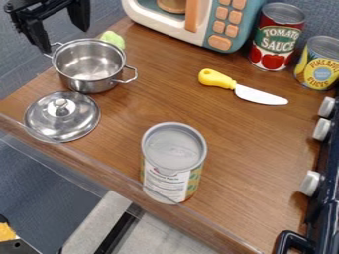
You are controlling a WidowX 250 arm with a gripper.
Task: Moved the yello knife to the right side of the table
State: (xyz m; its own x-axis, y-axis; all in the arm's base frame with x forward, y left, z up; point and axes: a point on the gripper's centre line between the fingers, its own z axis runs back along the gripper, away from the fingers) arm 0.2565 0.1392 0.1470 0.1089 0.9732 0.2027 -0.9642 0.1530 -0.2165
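Note:
The toy knife (242,88) lies flat on the brown wooden table (248,149), in its upper right part. Its yellow handle points up and left toward the microwave, and its white blade points right, below the two cans. My gripper (66,38) hangs at the top left corner, above and beside the steel pot, with its two fingers spread apart and nothing between them. It is well to the left of the knife, not touching it.
A steel pot (90,66) and its lid (61,116) stand at the left, a green item (113,39) behind the pot. A can (173,162) stands at front centre. Microwave (228,25), tomato can (277,37) and pineapple can (319,63) line the back; a stove (326,198) borders the right.

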